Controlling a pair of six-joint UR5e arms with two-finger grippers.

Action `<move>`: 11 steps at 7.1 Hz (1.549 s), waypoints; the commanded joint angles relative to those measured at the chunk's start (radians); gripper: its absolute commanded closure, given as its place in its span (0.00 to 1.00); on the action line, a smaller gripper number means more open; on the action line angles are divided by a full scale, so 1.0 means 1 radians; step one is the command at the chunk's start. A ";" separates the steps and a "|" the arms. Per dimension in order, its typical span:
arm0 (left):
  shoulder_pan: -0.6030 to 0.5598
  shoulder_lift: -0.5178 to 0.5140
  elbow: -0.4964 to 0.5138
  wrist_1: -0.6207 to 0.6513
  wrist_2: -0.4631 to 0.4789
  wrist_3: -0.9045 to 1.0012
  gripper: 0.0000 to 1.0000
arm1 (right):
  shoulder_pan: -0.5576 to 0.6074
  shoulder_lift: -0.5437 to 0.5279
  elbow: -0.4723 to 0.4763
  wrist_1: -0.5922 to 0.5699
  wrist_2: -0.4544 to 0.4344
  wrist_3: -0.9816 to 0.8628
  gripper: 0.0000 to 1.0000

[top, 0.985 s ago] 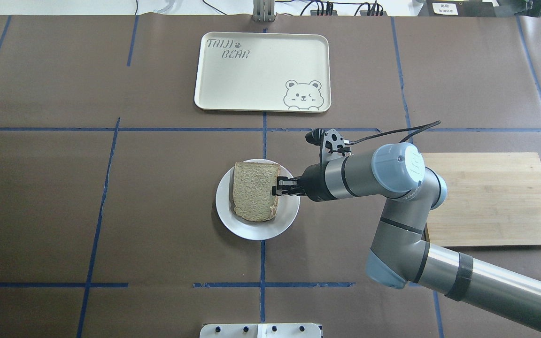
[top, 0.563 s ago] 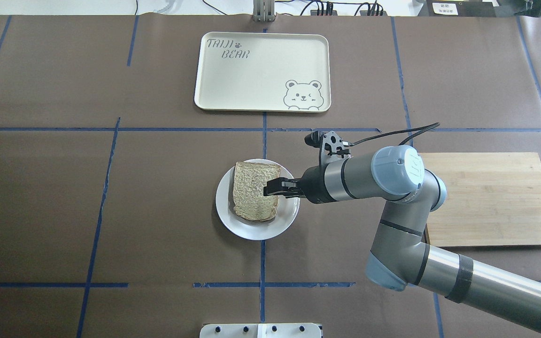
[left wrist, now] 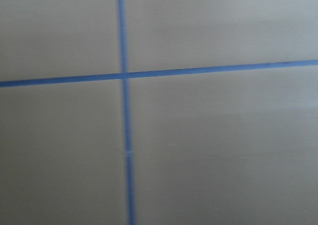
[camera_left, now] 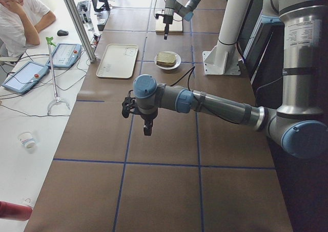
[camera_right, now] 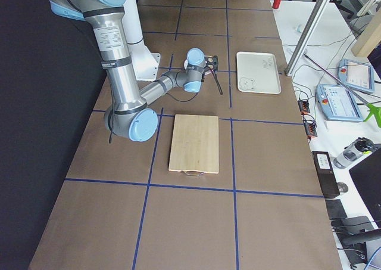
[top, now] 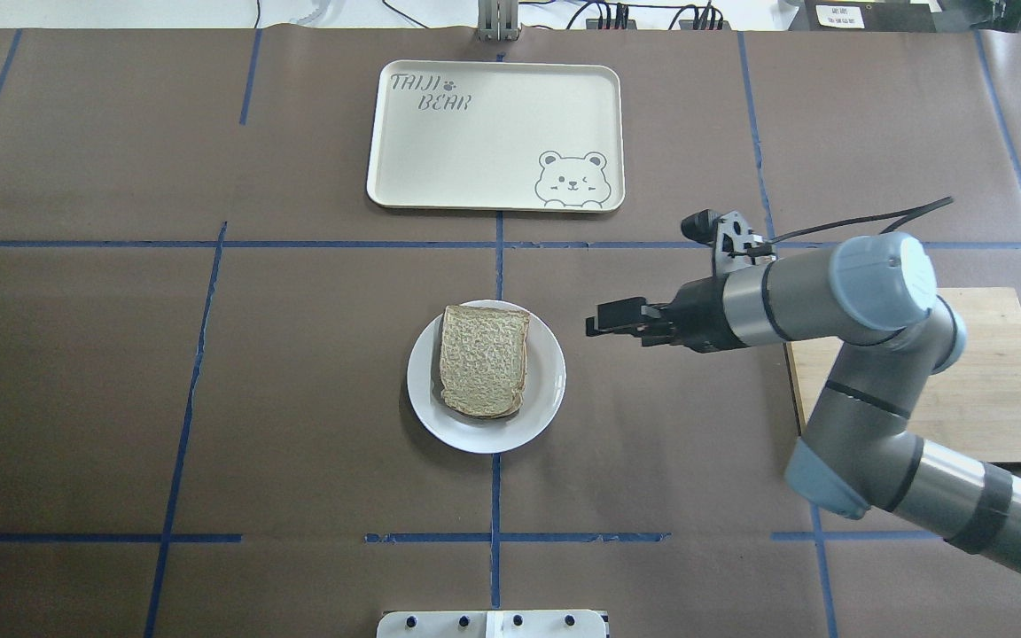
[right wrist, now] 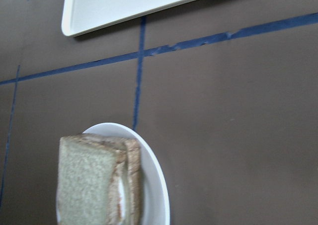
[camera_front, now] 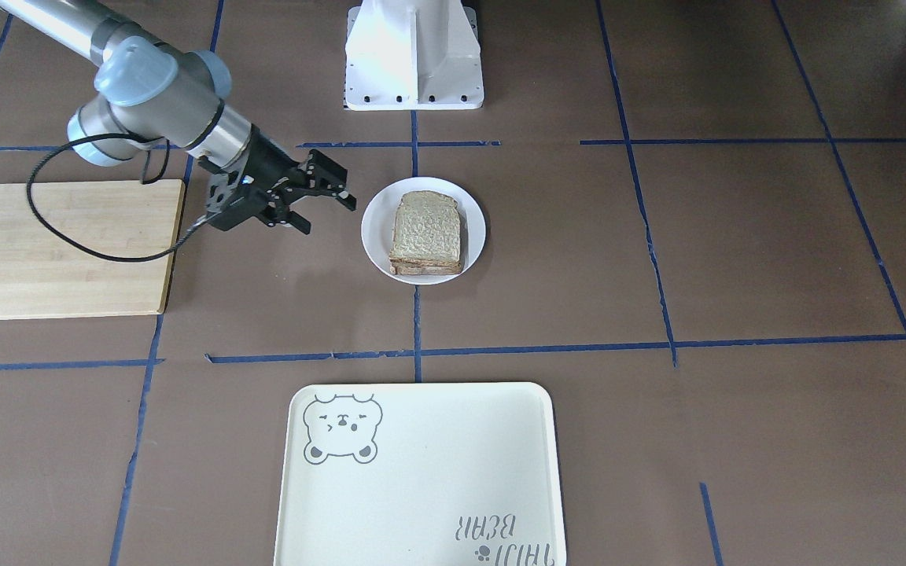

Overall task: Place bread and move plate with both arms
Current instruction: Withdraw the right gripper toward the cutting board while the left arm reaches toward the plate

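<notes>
So the table [top: 298, 399] is covered in brown sheeting and gridded off with blue tape lines [top: 494, 496]. A small white plate [top: 549, 390] is parked right on the middle line. A cream bear-print tray [top: 493, 142] is laid beyond the plate, away from the robot. A wooden board [top: 998, 390] is set well off to the plate's right, robot-wise. A white pedestal base [camera_front: 414, 55] is planted on the plate's robot side.

Your near left gripper [camera_left: 147, 129] pointing down above the tabletop [camera_left: 164, 160], bread [camera_left: 166, 58] on its white plate [camera_left: 178, 63] beside the tray [camera_left: 117, 62], right gripper [camera_left: 165, 34] far beyond.

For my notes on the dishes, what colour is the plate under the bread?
Plain white, no pattern: the plate shows best in the overhead exterior view.
</notes>
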 commanded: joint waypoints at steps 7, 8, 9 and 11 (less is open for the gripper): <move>0.652 -0.405 0.228 -0.884 0.270 -1.363 0.00 | 0.220 -0.266 0.312 -0.637 0.031 -0.465 0.01; 0.686 -0.398 0.259 -1.037 0.351 -1.420 0.00 | 0.252 -0.274 0.312 -0.637 0.069 -0.497 0.01; 0.689 -0.387 0.261 -1.179 0.423 -1.419 0.00 | 0.281 -0.286 0.312 -0.634 0.098 -0.537 0.01; 0.813 -0.333 0.332 -1.411 0.634 -1.428 0.00 | 0.294 -0.294 0.312 -0.631 0.127 -0.543 0.01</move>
